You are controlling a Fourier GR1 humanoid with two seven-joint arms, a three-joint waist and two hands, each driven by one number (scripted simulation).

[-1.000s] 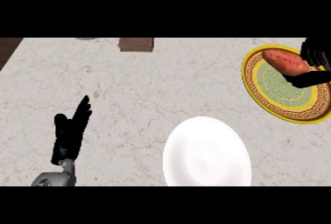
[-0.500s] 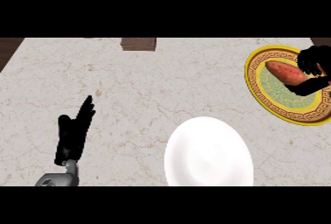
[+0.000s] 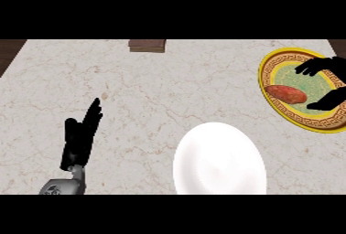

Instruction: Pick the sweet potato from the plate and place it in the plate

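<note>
Head view: a pale marbled surface fills the scene. At the right edge lies a yellow plate with a patterned rim and a green centre. The sweet potato lies on its green centre, toward the left side. The right hand comes in from the right edge over this plate, fingers and thumb spread apart on either side of the potato's right end; it is released and grips nothing, with a gap showing between it and the potato. A white plate sits near the lower edge, apart from the yellow one. The left hand rests at lower left, fingers straight and pointing up, holding nothing. A brown block lies at the far edge.
</note>
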